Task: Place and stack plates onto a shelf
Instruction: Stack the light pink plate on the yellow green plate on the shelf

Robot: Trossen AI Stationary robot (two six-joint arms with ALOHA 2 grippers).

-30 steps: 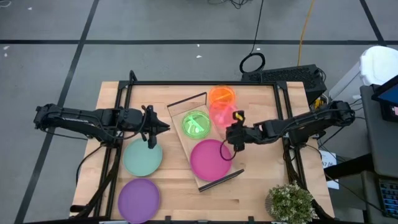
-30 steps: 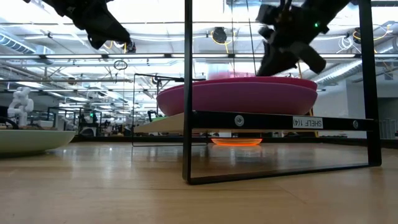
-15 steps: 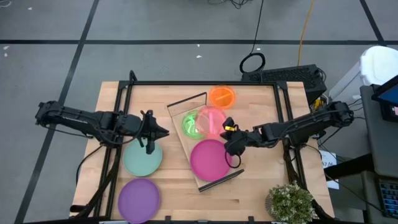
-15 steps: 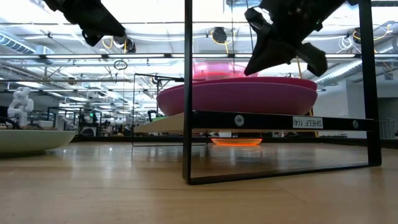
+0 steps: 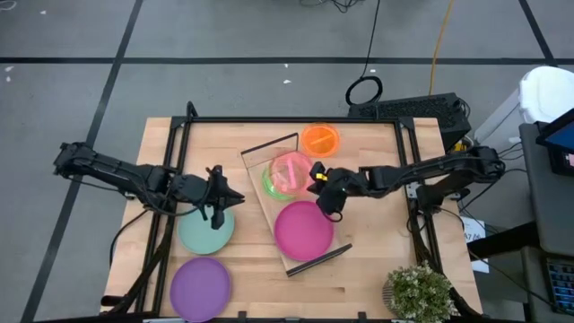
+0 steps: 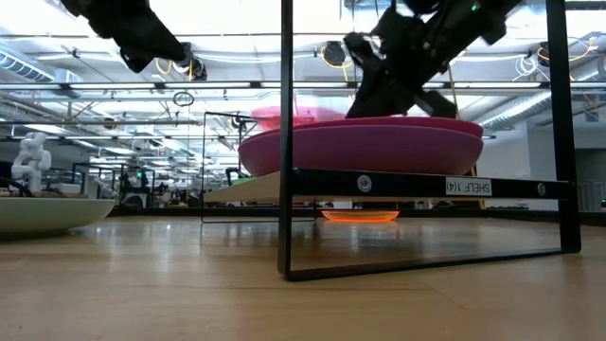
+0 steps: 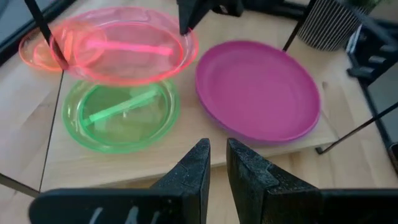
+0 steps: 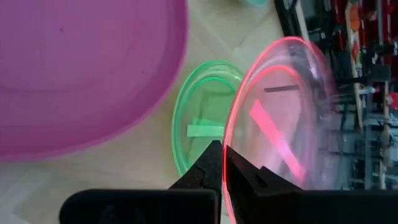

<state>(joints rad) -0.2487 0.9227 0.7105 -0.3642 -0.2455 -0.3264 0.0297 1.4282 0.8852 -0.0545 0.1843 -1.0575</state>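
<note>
A translucent pink plate (image 5: 291,170) hangs just above the green plate (image 5: 273,182), which lies on the far half of the wooden shelf (image 5: 262,154). My right gripper (image 5: 315,177) is shut on the pink plate. A magenta plate (image 5: 303,231) lies on the shelf's near half. The orange plate (image 5: 320,137) rests on the table beyond the shelf. Teal (image 5: 205,230) and purple (image 5: 199,285) plates lie on the table at the left. My left gripper (image 5: 239,195) hovers over the teal plate's far edge, a narrow gap between its fingers and nothing in it. My right gripper pinches the pink plate's rim (image 8: 229,144) between its two fingers, on the side toward the table's right. The fingers come from the right, slanting down. The plate is lifted clear, roughly level, over the green plate (image 7: 121,112).
Black wire frames (image 6: 285,142) stand at the shelf's short ends. Black rails (image 5: 408,170) run along the table's left and right sides. A potted plant (image 5: 419,292) stands at the near right corner.
My right gripper has gone toward the table's left and rolled its wrist. It has carried the pink plate from beside the green plate to over it. My left gripper has drifted a little toward the near edge.
</note>
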